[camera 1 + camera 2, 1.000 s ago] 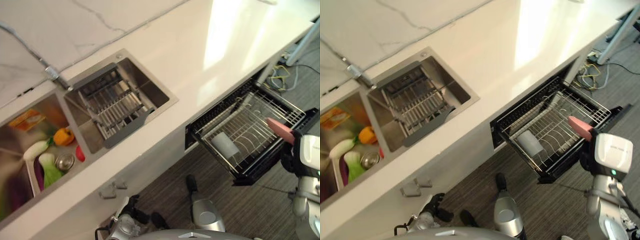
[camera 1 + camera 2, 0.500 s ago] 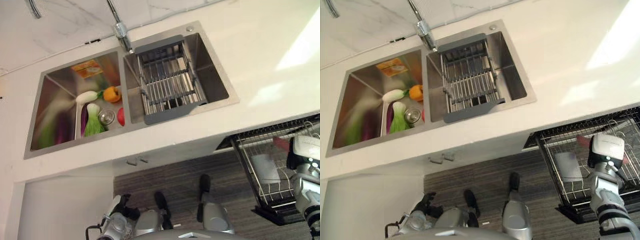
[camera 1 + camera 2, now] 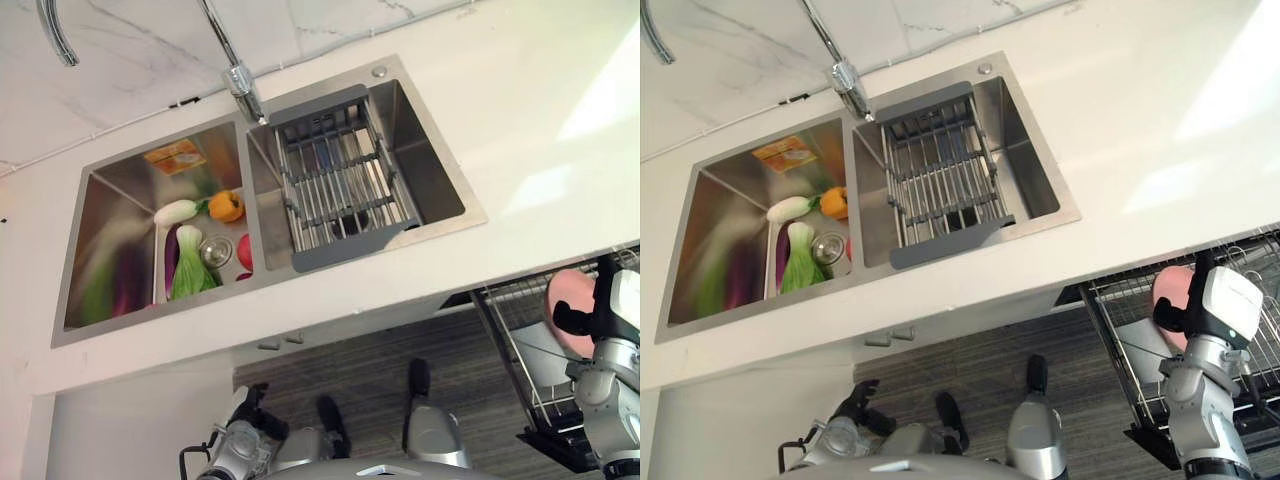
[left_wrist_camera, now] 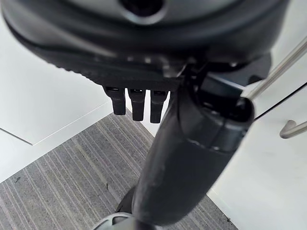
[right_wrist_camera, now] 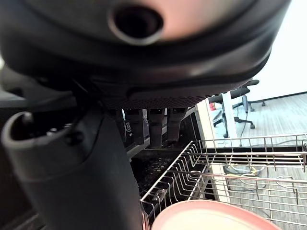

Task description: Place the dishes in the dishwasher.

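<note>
Left hand: the dark left hand (image 4: 144, 103) hangs low beside a white cabinet front (image 4: 43, 91), above the grey striped floor (image 4: 72, 163); its fingers (image 4: 136, 105) point down at a slant and the thumb is relaxed, holding nothing
Sink, left basin: the stainless steel double sink (image 3: 100, 215) is set into the white tabletop (image 3: 520, 110); its left basin holds a white radish (image 3: 175, 211), an orange pepper (image 3: 227, 206), a green leafy vegetable (image 3: 187, 272), a red item (image 3: 244, 251) by the dividing wall and a round metal drain (image 3: 215, 251)
Tap: a chrome tap (image 3: 235, 65) stands at the back edge of the sink, between the two basins
Sink, right basin: a grey slatted metal drainer rack (image 3: 340, 190) sits across the right basin
Dishwasher: the wire dishwasher rack (image 3: 1120, 320) is pulled out below the tabletop edge, to the right of the sink; a pale cup (image 3: 1140, 340) lies in it, near its left side
Dish: the round pink plate (image 3: 1170, 300) is above the wire rack, nearly flat, just right of the pale cup
Right hand: the dark right hand (image 3: 1185, 312) is over the pulled-out rack with the thumb and fingers opening at the pink plate; the right wrist view shows the plate's rim (image 5: 216, 213) just beyond the thumb
</note>
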{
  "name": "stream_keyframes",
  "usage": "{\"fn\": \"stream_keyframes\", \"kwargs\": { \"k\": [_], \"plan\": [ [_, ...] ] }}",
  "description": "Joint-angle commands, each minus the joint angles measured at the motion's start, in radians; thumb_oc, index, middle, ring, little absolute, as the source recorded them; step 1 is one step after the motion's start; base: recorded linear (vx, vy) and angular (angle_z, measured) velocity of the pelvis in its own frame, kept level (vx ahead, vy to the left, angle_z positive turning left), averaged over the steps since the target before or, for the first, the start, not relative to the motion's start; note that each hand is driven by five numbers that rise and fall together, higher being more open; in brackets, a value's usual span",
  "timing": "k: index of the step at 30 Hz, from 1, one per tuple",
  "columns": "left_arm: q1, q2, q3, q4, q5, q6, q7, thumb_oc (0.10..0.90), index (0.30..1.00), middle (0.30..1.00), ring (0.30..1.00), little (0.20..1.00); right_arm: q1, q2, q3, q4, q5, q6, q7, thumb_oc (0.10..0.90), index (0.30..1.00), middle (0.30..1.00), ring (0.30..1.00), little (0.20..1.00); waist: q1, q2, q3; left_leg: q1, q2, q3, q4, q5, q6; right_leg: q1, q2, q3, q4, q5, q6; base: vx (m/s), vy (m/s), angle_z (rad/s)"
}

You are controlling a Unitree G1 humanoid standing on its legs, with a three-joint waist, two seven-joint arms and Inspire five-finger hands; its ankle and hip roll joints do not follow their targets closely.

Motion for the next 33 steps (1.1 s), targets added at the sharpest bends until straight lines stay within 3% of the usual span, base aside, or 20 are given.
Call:
{"fn": "stream_keyframes", "kwargs": {
  "k": [1,4,5,7,9,12,13,14,19,20,21,24,26,33],
  "plan": [
    [-0.008,0.03,-0.008,0.048,0.001,0.009,0.007,0.8,0.9,0.9,0.9,0.9,-0.044,-0.052,-0.142,-0.079,0.047,-0.036,-0.076,0.8,0.9,0.9,0.9,0.9,-0.003,-0.048,-0.057,-0.033,0.04,-0.034,0.033,0.02,-0.039,0.05,-0.062,0.005,0.048,-0.145,0.085,0.0,0.0,0.0],
    [-0.007,0.028,-0.002,0.05,-0.009,0.012,0.014,0.8,0.9,0.9,0.9,0.9,-0.03,-0.031,-0.23,-0.1,0.083,-0.03,-0.152,0.8,0.9,0.9,0.9,0.9,-0.019,-0.049,-0.06,-0.026,0.04,-0.031,0.028,0.018,-0.038,0.052,-0.059,0.013,0.047,-0.146,0.085,0.02,-0.001,-0.01],
    [-0.009,0.03,0.009,0.058,-0.016,0.014,0.025,0.8,0.9,0.9,0.9,0.9,0.012,-0.026,-0.293,-0.04,0.087,0.0,-0.202,0.8,0.9,0.9,0.9,0.9,-0.025,-0.054,-0.065,-0.014,0.04,-0.031,0.022,0.012,-0.039,0.061,-0.056,0.016,0.047,-0.155,0.086,0.04,-0.006,-0.04],
    [-0.011,0.033,0.01,0.061,-0.017,0.014,0.027,0.8,0.9,0.9,0.9,0.9,0.031,-0.028,-0.318,0.01,0.093,0.021,-0.231,0.8,0.9,0.9,0.9,0.9,-0.025,-0.055,-0.07,-0.02,0.041,-0.033,0.02,0.018,-0.037,0.054,-0.054,0.016,0.05,-0.152,0.083,0.02,-0.008,0.01],
    [-0.02,0.032,0.011,0.064,-0.008,0.023,0.03,0.8,0.9,0.9,0.9,0.9,0.053,0.007,-0.411,0.089,0.19,0.065,-0.322,0.8,0.9,0.9,0.9,0.9,-0.035,-0.059,-0.083,-0.017,0.045,-0.043,0.017,0.01,-0.039,0.061,-0.048,0.014,0.054,-0.168,0.078,0.04,-0.037,-0.03],
    [-0.032,0.034,0.004,0.058,-0.01,0.027,0.044,0.8,0.9,0.9,0.9,0.9,0.07,0.059,-0.472,0.157,0.309,0.034,-0.427,0.8,0.9,0.9,0.9,0.9,-0.038,-0.059,-0.091,-0.023,0.047,-0.055,0.014,0.016,-0.036,0.058,-0.045,0.006,0.062,-0.168,0.073,0.01,-0.033,0.06],
    [-0.029,0.035,-0.001,0.056,-0.011,0.029,0.043,0.8,0.9,0.9,0.9,0.9,0.071,0.053,-0.47,0.17,0.317,0.027,-0.433,0.8,0.9,0.9,0.9,0.9,-0.037,-0.058,-0.094,-0.024,0.047,-0.057,0.014,0.016,-0.037,0.058,-0.045,0.004,0.064,-0.17,0.073,0.01,-0.02,0.05],
    [-0.033,0.037,-0.002,0.053,-0.018,0.028,0.047,0.8,0.9,0.9,0.9,0.9,0.092,0.047,-0.464,0.225,0.302,0.07,-0.443,0.8,0.9,0.9,0.9,0.9,-0.036,-0.058,-0.096,-0.024,0.048,-0.061,0.013,0.015,-0.036,0.057,-0.043,0.004,0.07,-0.174,0.068,0.01,-0.009,0.03],
    [-0.05,0.032,-0.007,0.053,-0.028,0.037,0.037,0.8,0.9,0.9,0.9,0.9,0.081,0.059,-0.439,0.317,0.357,0.088,-0.442,0.8,0.9,0.9,0.9,0.9,-0.037,-0.056,-0.092,-0.028,0.05,-0.072,0.013,0.017,-0.036,0.05,-0.036,0.0,0.083,-0.183,0.061,0.0,-0.003,0.02],
    [-0.051,0.031,-0.009,0.049,-0.029,0.037,0.033,0.8,0.9,0.9,0.9,0.9,0.076,0.07,-0.414,0.329,0.362,0.088,-0.426,0.435,0.352,0.352,0.352,0.352,-0.034,-0.054,-0.089,-0.03,0.05,-0.076,0.014,0.018,-0.035,0.049,-0.036,-0.002,0.085,-0.184,0.06,0.0,0.0,0.0],
    [-0.049,0.033,-0.011,0.05,-0.027,0.036,0.028,0.8,0.9,0.9,0.9,0.9,0.058,0.077,-0.395,0.335,0.376,0.075,-0.415,0.4,0.3,0.3,0.3,0.3,-0.033,-0.053,-0.088,-0.031,0.05,-0.078,0.014,0.018,-0.034,0.047,-0.035,-0.003,0.086,-0.184,0.06,0.0,0.0,0.0],
    [-0.051,0.035,-0.014,0.057,-0.032,0.032,0.021,0.8,0.9,0.9,0.9,0.9,0.004,0.097,-0.318,0.383,0.409,0.03,-0.386,0.4,0.3,0.3,0.3,0.3,-0.029,-0.051,-0.079,-0.034,0.05,-0.082,0.016,0.021,-0.033,0.045,-0.035,-0.003,0.091,-0.186,0.059,0.0,0.0,0.0],
    [-0.049,0.032,-0.025,0.069,-0.035,0.028,0.02,0.8,0.9,0.9,0.9,0.9,-0.065,0.112,-0.192,0.356,0.376,-0.007,-0.326,0.4,0.3,0.3,0.3,0.3,-0.015,-0.042,-0.069,-0.037,0.048,-0.083,0.018,0.024,-0.033,0.042,-0.037,-0.003,0.096,-0.187,0.058,-0.04,0.007,0.09],
    [-0.033,0.039,-0.057,0.054,-0.022,0.015,0.024,0.8,0.9,0.9,0.9,0.9,-0.261,0.07,0.036,0.406,0.327,-0.039,-0.247,0.4,0.3,0.3,0.3,0.3,0.024,-0.03,-0.067,-0.031,0.044,-0.085,0.02,0.027,-0.035,0.062,-0.042,-0.02,0.079,-0.18,0.062,-0.01,0.002,0.01]
  ]
}}
